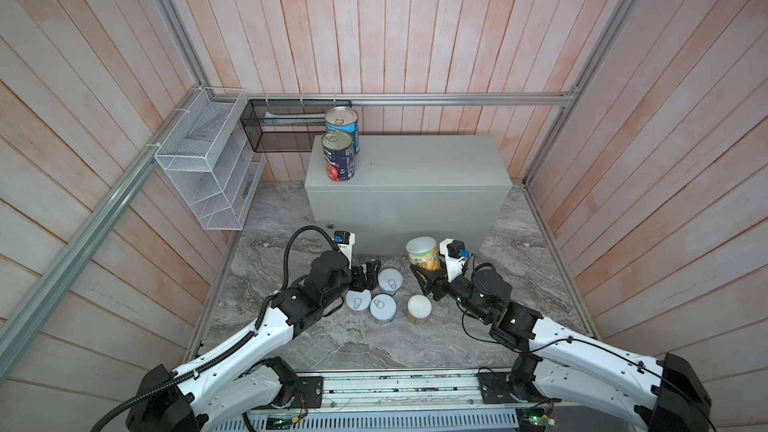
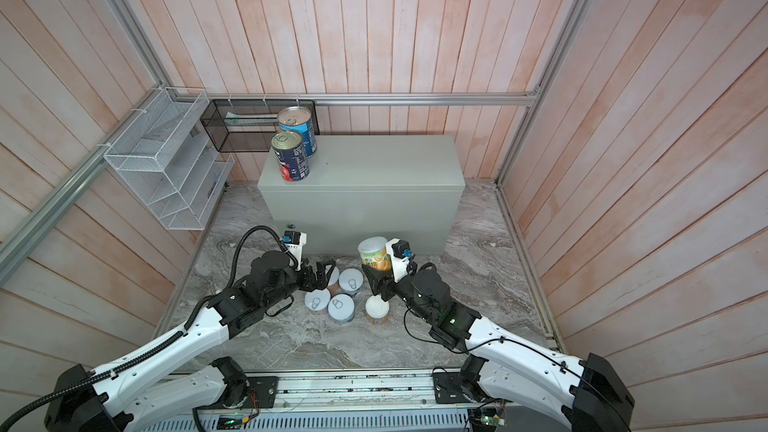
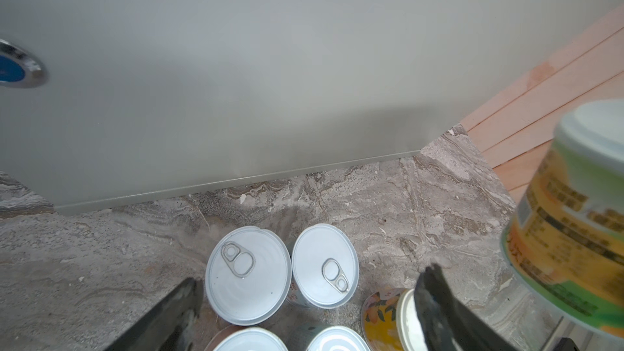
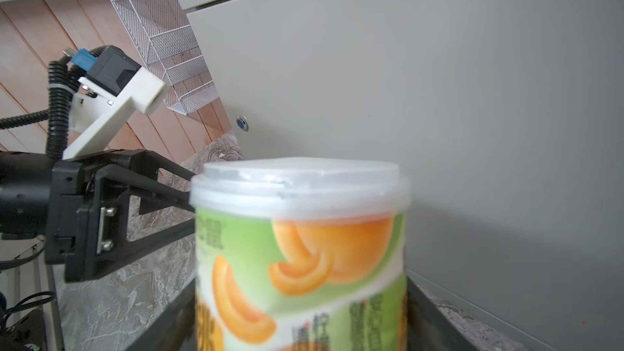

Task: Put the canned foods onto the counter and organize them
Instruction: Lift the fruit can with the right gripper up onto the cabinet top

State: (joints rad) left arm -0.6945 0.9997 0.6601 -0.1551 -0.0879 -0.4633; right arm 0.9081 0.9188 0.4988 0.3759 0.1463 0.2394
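Cans total 8: 2 tall metal-topped ones, the navy tomato-labelled can (image 1: 338, 157) and the light blue can (image 1: 341, 124), stand one behind the other at the left end of the flat-topped light-grey metal counter (image 1: 415, 164). The left wrist view shows all 4 short pale pull-tab cans (image 3: 248, 275) on the grey marble-patterned surface (image 1: 316, 338). In a top view, the left gripper (image 1: 370, 274), jaws spread wide, leaves only 3 unobstructed. The right gripper (image 1: 426, 265) clamps 1 yellow-green white-lidded can (image 1: 423, 253) before the counter's front, and the second yellow-green can (image 1: 419, 308) stands beside the pale group.
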